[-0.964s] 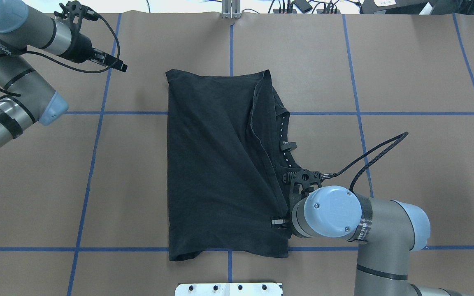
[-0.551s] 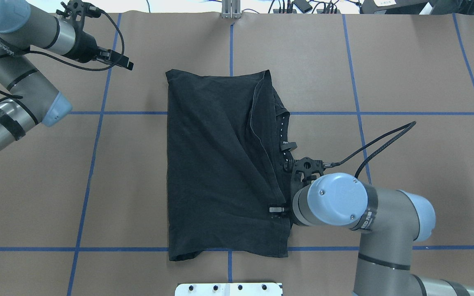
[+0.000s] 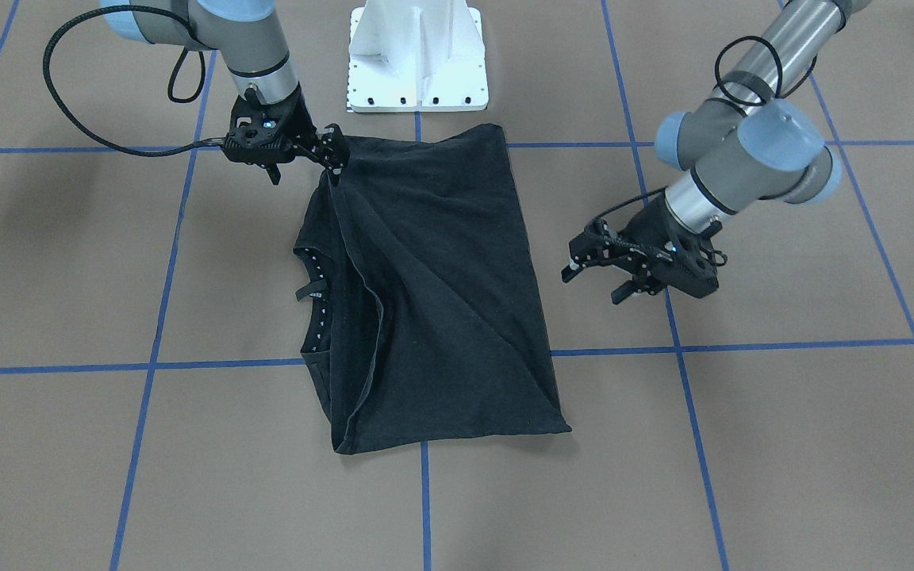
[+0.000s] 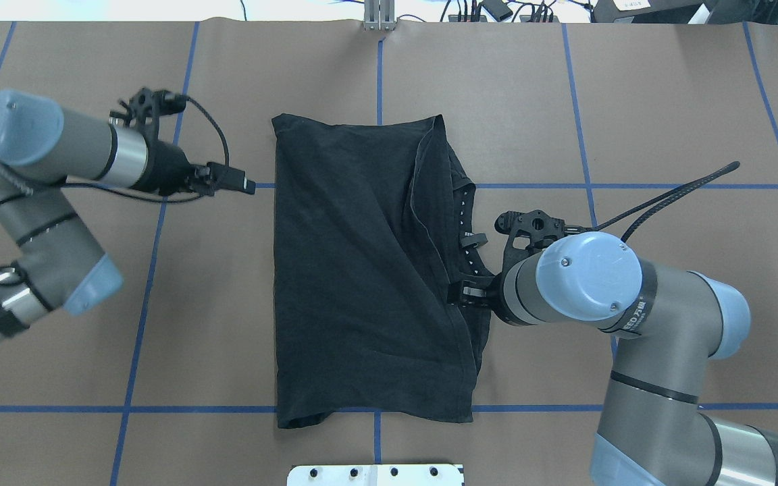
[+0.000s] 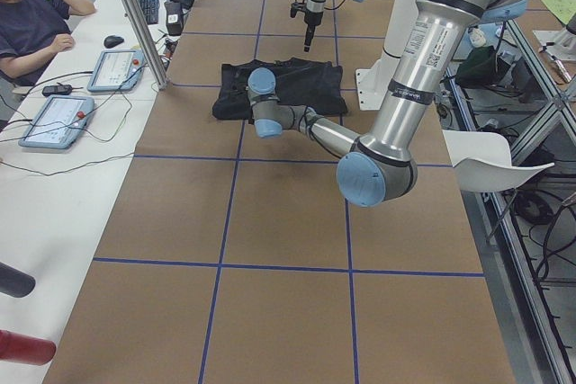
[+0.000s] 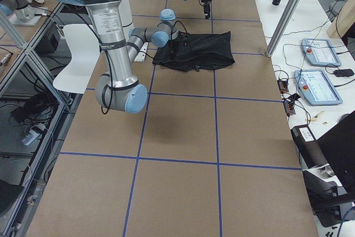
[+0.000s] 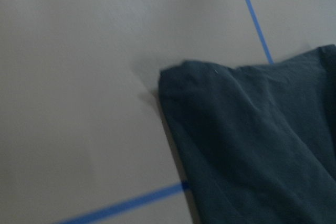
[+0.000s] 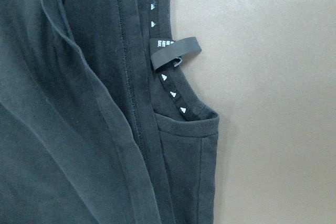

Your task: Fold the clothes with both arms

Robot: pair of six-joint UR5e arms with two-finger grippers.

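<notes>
The black T-shirt [image 4: 362,270] lies folded flat in the middle of the table [image 4: 666,121]. Its logo is hidden. The collar with white marks [image 8: 168,82] and a label loop sticks out at its right edge. My right gripper [image 4: 477,295] hangs over that right edge, a little above the cloth. In the front view [image 3: 306,166] its jaws stand apart and hold nothing. My left gripper [image 4: 244,183] is open and empty, just left of the shirt, and it also shows in the front view [image 3: 590,287]. The left wrist view shows a far shirt corner [image 7: 236,129].
The white pedestal base [image 4: 375,474] stands at the near table edge, close to the shirt's near hem. Blue tape lines [image 4: 632,185] grid the brown table. An operator [image 5: 27,24] with tablets sits past the far edge.
My left gripper has swung from the far left corner towards the shirt's left edge. My right gripper has moved away from the robot along the shirt's right edge. The shirt has not moved.
</notes>
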